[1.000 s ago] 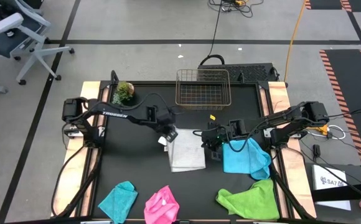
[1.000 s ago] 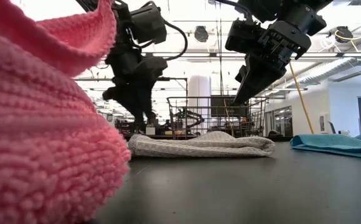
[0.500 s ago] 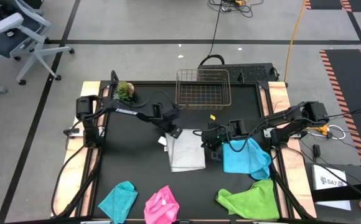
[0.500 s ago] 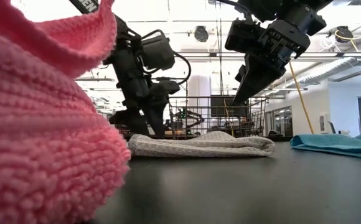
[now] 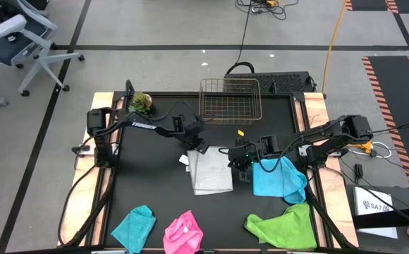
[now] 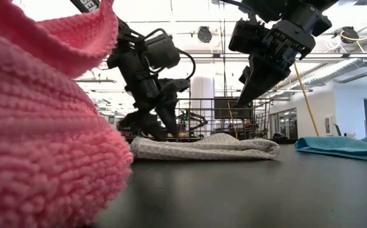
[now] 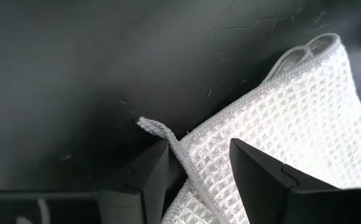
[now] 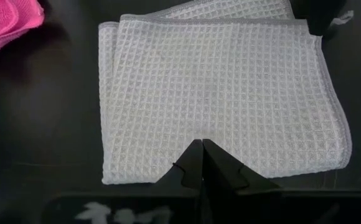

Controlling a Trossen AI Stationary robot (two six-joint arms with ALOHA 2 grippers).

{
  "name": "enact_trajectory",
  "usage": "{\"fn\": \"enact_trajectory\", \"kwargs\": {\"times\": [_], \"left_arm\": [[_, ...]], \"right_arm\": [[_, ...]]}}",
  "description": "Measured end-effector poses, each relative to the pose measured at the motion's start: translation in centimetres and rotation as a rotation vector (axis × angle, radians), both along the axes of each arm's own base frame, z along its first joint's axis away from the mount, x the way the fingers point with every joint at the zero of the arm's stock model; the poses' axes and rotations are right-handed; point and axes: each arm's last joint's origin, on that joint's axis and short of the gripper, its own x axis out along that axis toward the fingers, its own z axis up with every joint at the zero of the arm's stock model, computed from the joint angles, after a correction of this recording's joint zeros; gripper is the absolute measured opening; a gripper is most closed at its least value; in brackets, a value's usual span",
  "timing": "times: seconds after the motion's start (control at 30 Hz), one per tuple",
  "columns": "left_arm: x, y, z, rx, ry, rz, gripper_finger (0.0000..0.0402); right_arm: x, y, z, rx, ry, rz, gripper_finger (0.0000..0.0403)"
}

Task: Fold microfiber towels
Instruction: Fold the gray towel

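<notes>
Presently, the left gripper (image 5: 200, 146) is being held with its fingers (image 7: 150, 168) spread apart at the far left corner of the folded white towel (image 5: 211, 171); in the left wrist view the towel's hemmed edge and a small loose tag are being seen in the gap between the two fingers, and no pinch is being made on the cloth. The right gripper (image 5: 240, 161) is being held with its fingers (image 8: 202, 163) pressed together, poised over the right edge of the white towel with nothing being gripped. That towel is being shown lying flat as a neat waffle-weave rectangle near the middle of the black table (image 5: 155, 183). Just to its right, the sky blue towel (image 5: 278, 178) is lying rumpled beneath the right arm. Along the near edge, the teal towel (image 5: 135, 226), the hot pink towel (image 5: 183, 233) and the lime green towel (image 5: 284, 226) are lying crumpled and well apart from the white one. At the far edge, a wire basket (image 5: 230, 99) is standing, and a small green plant (image 5: 141, 104) is sitting near the far left corner.
</notes>
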Motion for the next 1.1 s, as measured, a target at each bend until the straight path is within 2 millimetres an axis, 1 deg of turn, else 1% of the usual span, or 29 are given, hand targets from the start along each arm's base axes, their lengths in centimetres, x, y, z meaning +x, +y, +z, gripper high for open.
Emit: {"fn": "enact_trajectory", "kwargs": {"times": [0.13, 0.2, 0.3, 0.43, 0.47, 0.5, 0.6, 0.67, 0.87, 0.93, 1.0, 1.1], "left_arm": [[0.0, -0.2, 0.0, -0.003, 0.004, -0.003, 0.0170], [0.1, -0.5, 0.0, -0.004, 0.005, -0.007, 0.0156], [0.1, -0.8, 0.0, -0.004, 0.005, -0.015, 0.0114], [0.2, -1.1, 0.0, -0.001, 0.006, -0.023, 0.0033], [0.2, -1.2, 0.0, 0.000, 0.006, -0.025, 0.0017], [0.2, -1.2, 0.0, 0.000, 0.006, -0.025, 0.0010], [0.1, -1.6, 0.5, -0.009, 0.003, -0.018, 0.0009], [-0.1, -2.0, 1.3, -0.009, -0.010, -0.023, 0.0004], [-1.6, -3.2, 3.8, 0.001, 0.025, 0.017, 0.0003], [-1.9, -3.6, 4.0, 0.011, 0.056, 0.032, 0.0003], [-2.4, -3.7, 3.8, 0.028, 0.105, 0.041, 0.0006], [-2.2, -3.6, 3.7, 0.050, 0.101, 0.051, 0.0006]], "right_arm": [[0.0, 0.0, 0.0, 0.000, 0.000, 0.000, 0.0000], [0.0, 0.0, 0.0, 0.000, 0.002, 0.000, 0.0000], [0.0, 0.0, 0.0, 0.000, 0.004, 0.000, 0.0000], [0.0, 0.0, 0.0, -0.001, 0.005, 0.000, 0.0000], [0.0, 0.0, 0.0, 0.000, 0.005, 0.000, 0.0000], [0.0, 0.0, 0.0, -0.001, 0.005, 0.000, 0.0000], [-0.1, 0.0, -0.1, -0.001, 0.011, 0.000, 0.0000], [-0.1, 0.0, -0.1, -0.001, 0.017, 0.001, 0.0000], [-0.2, 0.0, -0.1, -0.006, 0.018, 0.011, 0.0000], [-0.2, 0.0, -0.1, -0.010, 0.019, 0.016, 0.0000], [-0.1, 0.0, -0.1, -0.015, 0.016, 0.023, 0.0000], [-0.2, 0.0, -0.1, -0.021, 0.016, 0.031, 0.0000]]}}
